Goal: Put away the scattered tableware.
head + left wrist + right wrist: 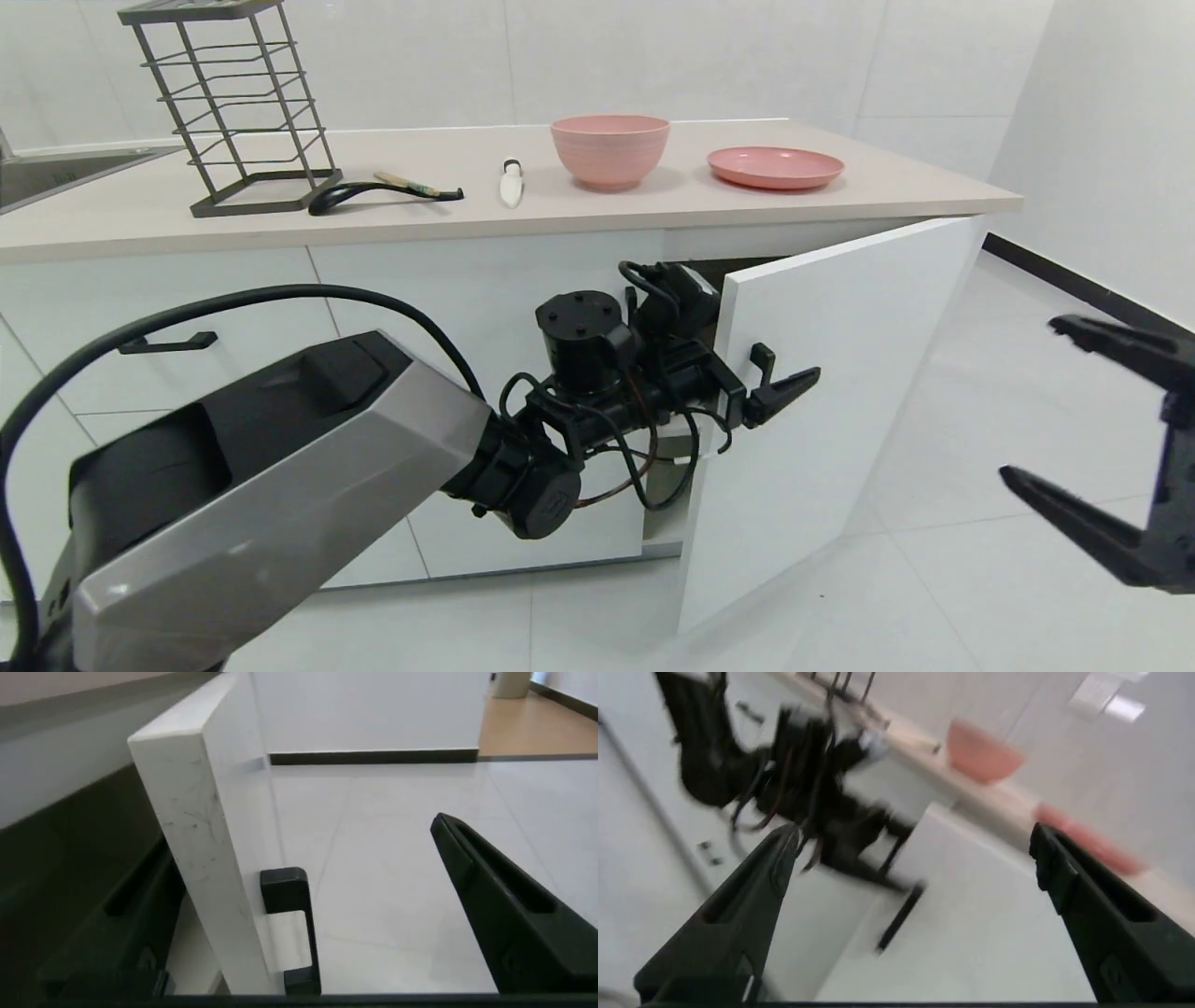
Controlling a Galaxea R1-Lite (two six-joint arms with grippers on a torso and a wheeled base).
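**Cabinet door ajar, tableware all up on the table**

Head view: my left end effector sits low at the cabinet door, fingers spread, just beside its black handle. The pink bowl, pink plate, small white utensil and black ladle lie on the table above, none of them in a grip. My right end effector hangs wide open and empty, below and to the right of the plate. I judge that arm the farther one for it.

Left wrist view: the door's edge stands between the spread fingers, with the handle upright on the outer face.

Right wrist view: the open fingers frame the door. Bowl and plate lie up beyond it.
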